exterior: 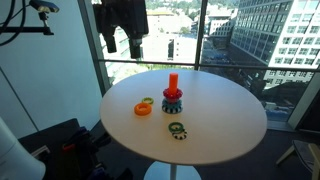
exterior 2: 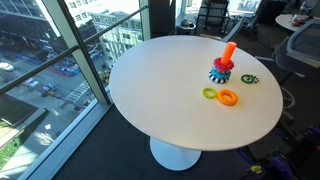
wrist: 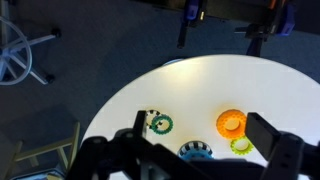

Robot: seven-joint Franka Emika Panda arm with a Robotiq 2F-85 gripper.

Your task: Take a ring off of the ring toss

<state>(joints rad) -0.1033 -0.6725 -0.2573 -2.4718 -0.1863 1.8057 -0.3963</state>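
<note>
My fingers (wrist: pixel 283 148) are apart, the approach barely begun. The ring toss (exterior: pixel 172 92) sits well below them, so next I should descend and straddle the ring (exterior 2: pixel 221 68).

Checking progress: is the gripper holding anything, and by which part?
Nothing is held: the gripper hangs open above the table, and the ring sits on the ring toss.

Up top in an exterior view, I saw the gripper (exterior: pixel 124 46) as one blocky, all-black body, with no lighter trim I could pick out. On my wrist feed it was the same matte black: chunky linkages left and right, and broad, flat-faced fingers (wrist: pixel 270 136) with squared edges. It was too dark to read screws or markings.
</note>
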